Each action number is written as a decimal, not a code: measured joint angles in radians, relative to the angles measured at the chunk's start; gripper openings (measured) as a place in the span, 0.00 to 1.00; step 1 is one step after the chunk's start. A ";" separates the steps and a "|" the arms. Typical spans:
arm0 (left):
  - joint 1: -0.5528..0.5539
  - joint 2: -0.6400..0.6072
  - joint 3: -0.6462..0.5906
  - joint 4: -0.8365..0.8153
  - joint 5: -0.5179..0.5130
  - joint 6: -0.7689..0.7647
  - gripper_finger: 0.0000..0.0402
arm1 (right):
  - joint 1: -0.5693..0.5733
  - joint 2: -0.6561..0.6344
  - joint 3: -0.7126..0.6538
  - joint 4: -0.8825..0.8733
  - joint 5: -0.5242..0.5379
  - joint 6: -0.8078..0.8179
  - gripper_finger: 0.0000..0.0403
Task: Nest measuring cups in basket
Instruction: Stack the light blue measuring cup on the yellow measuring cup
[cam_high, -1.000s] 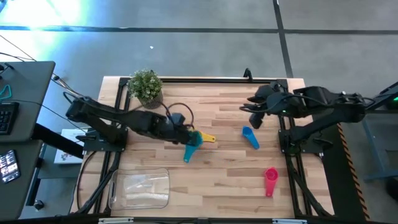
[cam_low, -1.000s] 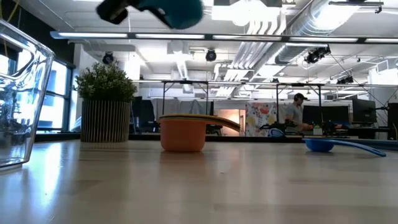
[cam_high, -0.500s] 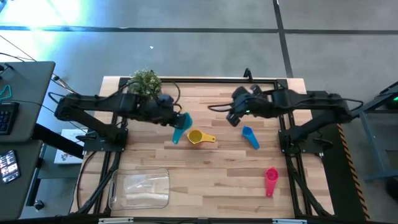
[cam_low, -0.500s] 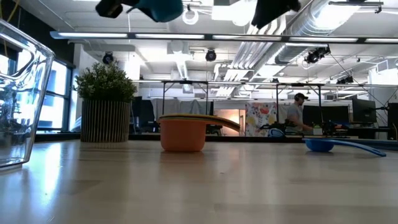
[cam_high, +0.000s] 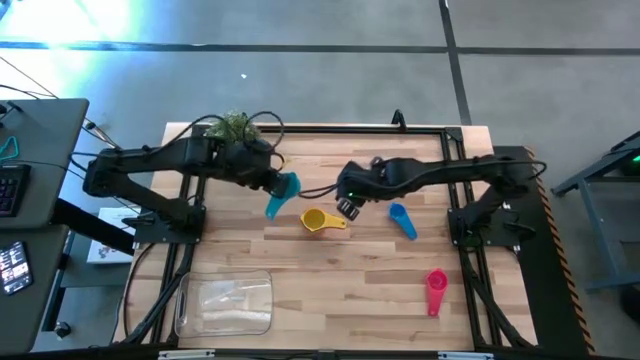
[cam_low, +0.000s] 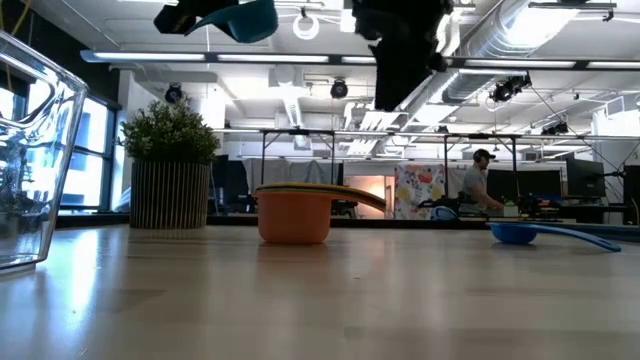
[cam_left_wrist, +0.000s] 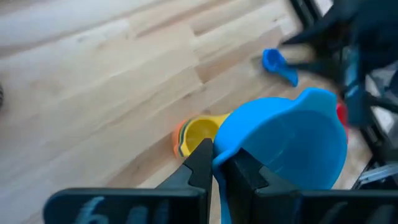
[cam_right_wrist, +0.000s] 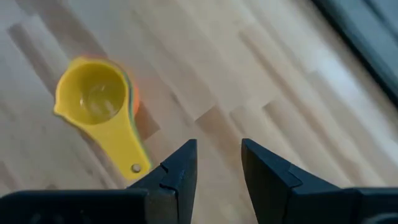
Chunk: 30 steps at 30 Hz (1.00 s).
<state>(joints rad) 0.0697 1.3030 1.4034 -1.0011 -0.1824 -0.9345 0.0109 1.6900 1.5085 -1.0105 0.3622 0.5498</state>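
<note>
High view: two arms over the tabletop (cam_high: 330, 270), one cup aloft.
Left end effector (cam_left_wrist: 214, 163) is clamped on a light blue cup (cam_high: 281, 192), lifted clear; right end effector (cam_right_wrist: 217, 163) hovers narrowly parted and empty near the yellow-topped stack (cam_high: 318, 220). One blue cup (cam_high: 402, 220) and one red cup (cam_high: 436, 290) lie apart; one basket (cam_high: 224, 305) sits near the front. Cups look light, stiff, slick; handles suit gripping.

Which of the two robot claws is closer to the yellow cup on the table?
The right gripper is closer, open, just beside the yellow cup. The left gripper is farther off, holding a light blue cup.
</note>
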 joint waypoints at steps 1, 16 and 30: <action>0.011 -0.003 0.002 0.004 0.001 0.008 0.04 | 0.000 0.016 0.000 0.001 -0.007 0.000 0.29; 0.203 -0.029 0.001 -0.005 0.064 0.124 0.04 | -0.049 0.137 0.000 0.102 -0.195 -0.212 0.29; 0.278 -0.029 0.001 -0.004 0.092 0.144 0.04 | -0.130 0.247 0.000 0.158 -0.372 -0.401 0.29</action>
<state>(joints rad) 0.3481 1.2743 1.4040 -1.0054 -0.0906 -0.7910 -0.1190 1.9365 1.5082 -0.8527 -0.0096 0.1485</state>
